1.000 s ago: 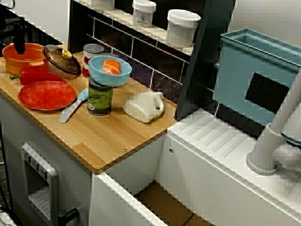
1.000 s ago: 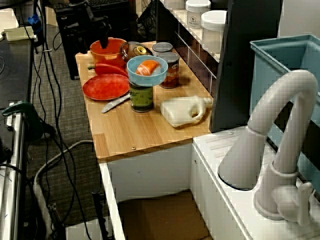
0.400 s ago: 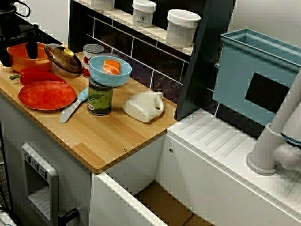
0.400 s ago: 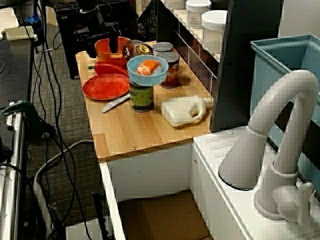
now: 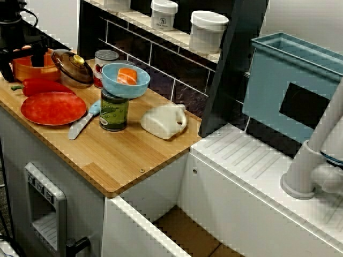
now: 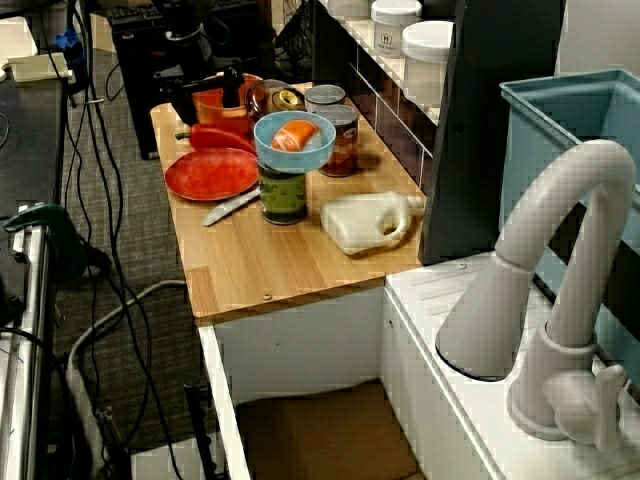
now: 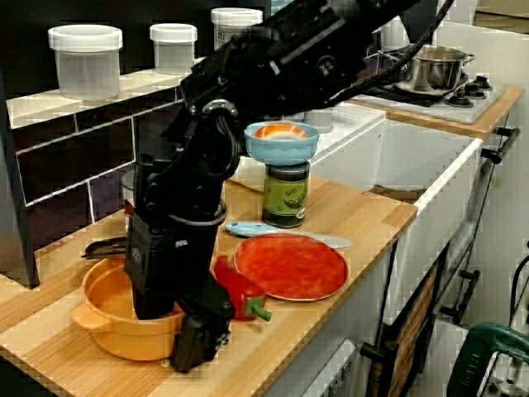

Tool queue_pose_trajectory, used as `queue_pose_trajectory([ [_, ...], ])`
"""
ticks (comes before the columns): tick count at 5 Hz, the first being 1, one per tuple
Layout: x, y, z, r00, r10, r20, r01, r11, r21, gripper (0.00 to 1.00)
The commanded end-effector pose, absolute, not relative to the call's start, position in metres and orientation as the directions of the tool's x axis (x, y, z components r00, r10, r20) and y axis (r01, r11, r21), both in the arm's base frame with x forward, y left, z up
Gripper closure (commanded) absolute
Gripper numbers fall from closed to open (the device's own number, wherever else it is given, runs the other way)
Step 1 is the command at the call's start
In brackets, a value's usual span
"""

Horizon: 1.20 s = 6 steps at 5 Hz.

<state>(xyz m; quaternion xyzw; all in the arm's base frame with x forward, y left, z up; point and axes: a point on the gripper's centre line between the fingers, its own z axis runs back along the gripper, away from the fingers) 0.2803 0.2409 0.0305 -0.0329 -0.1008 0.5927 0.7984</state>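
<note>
My black gripper (image 5: 21, 63) is at the far left end of the wooden counter, down at the orange pot (image 5: 25, 69). Its jaws stand apart, open, astride the pot's wall. The close view shows one finger inside the pot (image 7: 107, 318) and the other outside it, low to the wood, with the gripper (image 7: 178, 327) between. In the view along the counter the gripper (image 6: 205, 93) also spans the pot (image 6: 215, 106). A brown glass lid (image 5: 72, 65) leans beside the pot. A red pepper (image 5: 43, 85) lies just in front.
A red plate (image 5: 52, 108), a knife (image 5: 83, 122), a green can (image 5: 114, 111) topped by a blue bowl (image 5: 125, 80), a red can (image 5: 104, 64) and a tipped white jug (image 5: 163, 120) sit on the counter. To the right are a white tap (image 6: 560, 280) and a blue rack (image 5: 295, 80).
The gripper has come down from above the pot and now stands lower, with its fingers spread across the pot's wall. The pot and its lid have shifted slightly to the right. The other things have not moved.
</note>
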Motion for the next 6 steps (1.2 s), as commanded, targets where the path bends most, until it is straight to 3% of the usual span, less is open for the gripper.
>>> queue_pose_trajectory([
  [1, 0.283, 0.248, 0.035, 0.28, 0.949, 0.146, -0.936, 0.304, -0.176, 1.0],
  [3, 0.286, 0.257, 0.056, 0.28, 0.957, 0.079, -0.943, 0.29, -0.166, 1.0],
  [6, 0.281, 0.276, 0.109, 0.275, 0.961, -0.009, -0.938, 0.266, -0.224, 1.0],
])
